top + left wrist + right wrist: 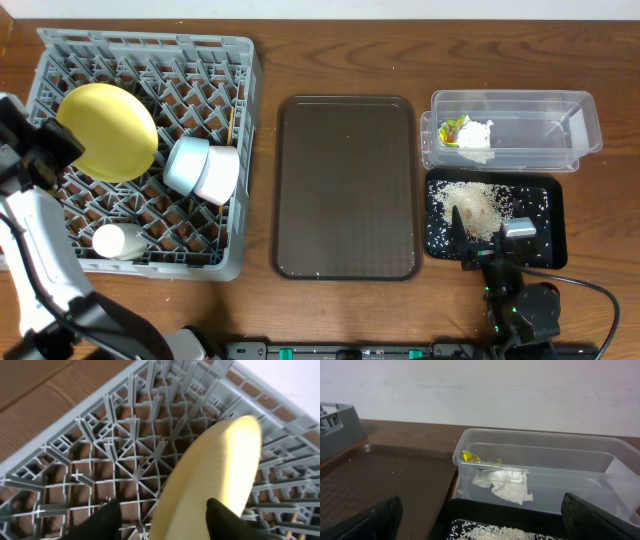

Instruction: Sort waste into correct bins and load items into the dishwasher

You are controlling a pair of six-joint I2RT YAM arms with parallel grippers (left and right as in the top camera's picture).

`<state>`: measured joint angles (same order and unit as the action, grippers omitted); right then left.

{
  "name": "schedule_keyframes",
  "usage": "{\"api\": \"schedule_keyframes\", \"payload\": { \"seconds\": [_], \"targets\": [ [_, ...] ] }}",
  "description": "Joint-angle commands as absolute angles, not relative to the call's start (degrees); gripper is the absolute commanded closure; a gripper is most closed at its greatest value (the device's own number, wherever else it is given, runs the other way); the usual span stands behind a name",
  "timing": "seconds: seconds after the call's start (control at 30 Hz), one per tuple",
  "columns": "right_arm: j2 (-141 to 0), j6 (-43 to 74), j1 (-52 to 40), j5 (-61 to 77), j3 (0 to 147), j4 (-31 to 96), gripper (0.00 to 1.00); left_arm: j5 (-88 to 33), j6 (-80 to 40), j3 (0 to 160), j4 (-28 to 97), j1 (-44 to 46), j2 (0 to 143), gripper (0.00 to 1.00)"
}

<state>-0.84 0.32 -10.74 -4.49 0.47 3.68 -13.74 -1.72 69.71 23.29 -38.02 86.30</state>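
The left end effector (164, 506), standing apart, straddles the yellow plate (220, 455) leaning on edge in the dish rack (95, 455); a crooked retreat could catch its rim and tip it. The right end effector (481, 504), also apart, hovers over the black tray (545, 200)

On my surface (330, 60), the rack (246, 150) fills the left of the frame. The plate (107, 131) sits in its upper left part, with one bowl (185, 164) touching another bowl (217, 175) at its right. The serving tray (347, 187) lies in the middle. At upper right, the tub (540, 130) holds the wrapper (454, 128) and tissue (477, 135). Just below it, the shallow tray (548, 215) holds the rice (475, 205).
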Motion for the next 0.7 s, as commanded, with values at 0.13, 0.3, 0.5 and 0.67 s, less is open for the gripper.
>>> {"api": "schedule_keyframes", "payload": {
  "seconds": [0.13, 0.3, 0.5, 0.67],
  "targets": [
    [-0.64, -0.30, -10.09, -4.40, 0.32, 3.84, 0.01, -16.25, 0.23, 69.45, 23.03, -37.41, 88.64, 0.88],
    [-0.64, -0.30, -10.09, -4.40, 0.32, 3.84, 0.01, -19.70, 0.21, 69.45, 24.05, -36.23, 85.97, 0.89],
    [-0.64, -0.30, -10.09, -4.40, 0.32, 3.84, 0.01, -16.88, 0.43, 69.45, 27.64, -33.67, 83.57, 0.88],
    [-0.64, -0.30, -10.09, -4.40, 0.32, 3.84, 0.01, -12.14, 0.36, 69.45, 28.40, -32.93, 83.33, 0.92]
  ]
}}
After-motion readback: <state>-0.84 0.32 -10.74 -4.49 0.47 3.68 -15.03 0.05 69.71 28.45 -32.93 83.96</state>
